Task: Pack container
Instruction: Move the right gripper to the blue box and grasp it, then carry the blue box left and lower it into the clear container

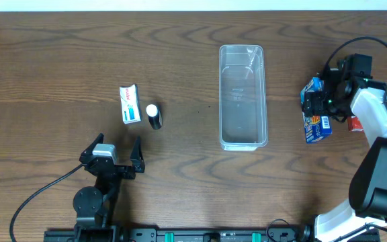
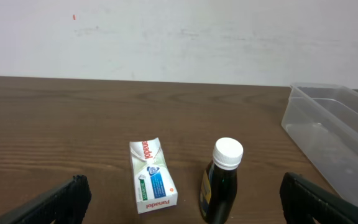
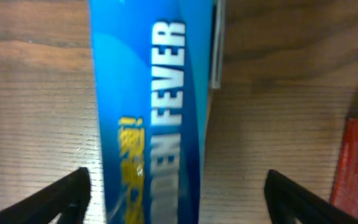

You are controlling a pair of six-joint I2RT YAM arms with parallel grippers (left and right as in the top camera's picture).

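Note:
The container [image 1: 242, 96] is a clear, long plastic bin in the middle of the table; it looks empty, and its end shows in the left wrist view [image 2: 334, 130]. A white and blue Panadol box [image 1: 130, 103] lies left of it, with a dark bottle with a white cap [image 1: 154, 115] standing beside it; both show in the left wrist view, the box [image 2: 151, 175] and the bottle [image 2: 221, 182]. My left gripper [image 1: 117, 156] is open, near the front edge, short of both. My right gripper [image 1: 325, 94] is open over a blue box [image 1: 316, 119], which sits between its fingers [image 3: 151, 124] untouched.
A small red box [image 1: 356, 124] lies right of the blue box, partly under my right arm; its edge shows in the right wrist view [image 3: 356, 168]. The table is dark wood. A white wall stands behind it.

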